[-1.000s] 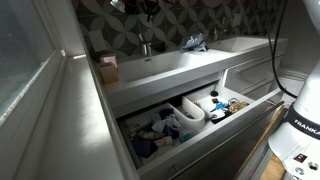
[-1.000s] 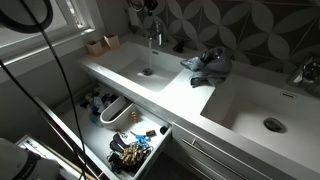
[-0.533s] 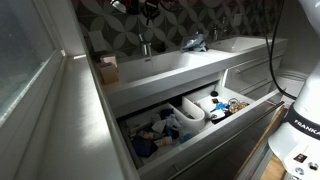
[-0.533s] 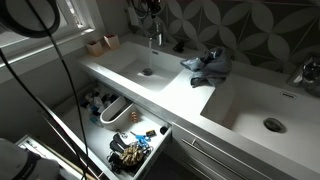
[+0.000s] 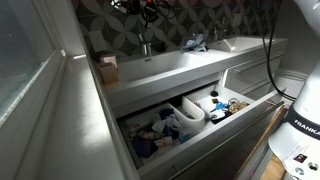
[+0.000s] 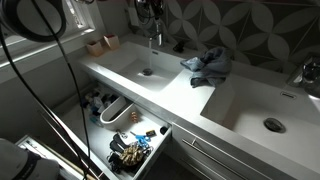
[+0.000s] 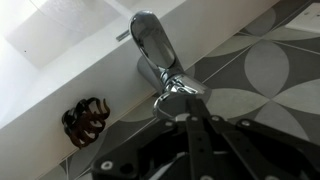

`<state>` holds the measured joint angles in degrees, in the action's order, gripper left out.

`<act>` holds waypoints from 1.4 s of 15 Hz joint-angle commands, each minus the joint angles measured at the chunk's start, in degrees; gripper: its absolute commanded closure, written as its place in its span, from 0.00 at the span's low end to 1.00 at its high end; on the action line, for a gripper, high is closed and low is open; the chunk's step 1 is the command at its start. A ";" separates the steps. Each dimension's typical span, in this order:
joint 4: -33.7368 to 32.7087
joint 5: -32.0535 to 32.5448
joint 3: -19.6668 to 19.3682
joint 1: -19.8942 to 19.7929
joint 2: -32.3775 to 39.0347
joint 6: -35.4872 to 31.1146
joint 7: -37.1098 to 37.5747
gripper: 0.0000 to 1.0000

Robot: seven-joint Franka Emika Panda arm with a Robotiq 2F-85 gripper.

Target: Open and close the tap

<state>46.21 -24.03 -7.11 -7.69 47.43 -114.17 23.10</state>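
1 tap (image 6: 153,38) stands upright at the back rim of the white basin (image 6: 165,82), just below the gripper (image 6: 149,12), so the reach runs downward. Only the wrist view shows its chrome top close ahead. The gripper stands shut, with nothing visible in it.

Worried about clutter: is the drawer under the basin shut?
No, the drawer stands pulled out with its contents in view.
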 commanded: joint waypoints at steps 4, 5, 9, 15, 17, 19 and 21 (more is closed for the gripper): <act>-1.86 -0.12 -0.21 -0.48 1.88 0.64 2.28 1.00; -1.83 0.20 -0.48 -0.37 1.99 0.82 2.54 1.00; -1.87 1.45 -1.33 -0.05 2.29 2.16 3.80 1.00; -2.40 1.90 -1.99 -0.06 2.75 4.14 4.06 1.00; -0.99 0.04 -0.26 -0.63 0.19 3.38 0.13 1.00; 0.29 0.18 0.30 -0.44 -2.72 5.02 -3.29 1.00; 1.35 1.91 -0.02 0.20 -5.36 9.23 -5.87 1.00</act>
<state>45.09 -23.16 -7.50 -7.79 46.72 -109.90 20.99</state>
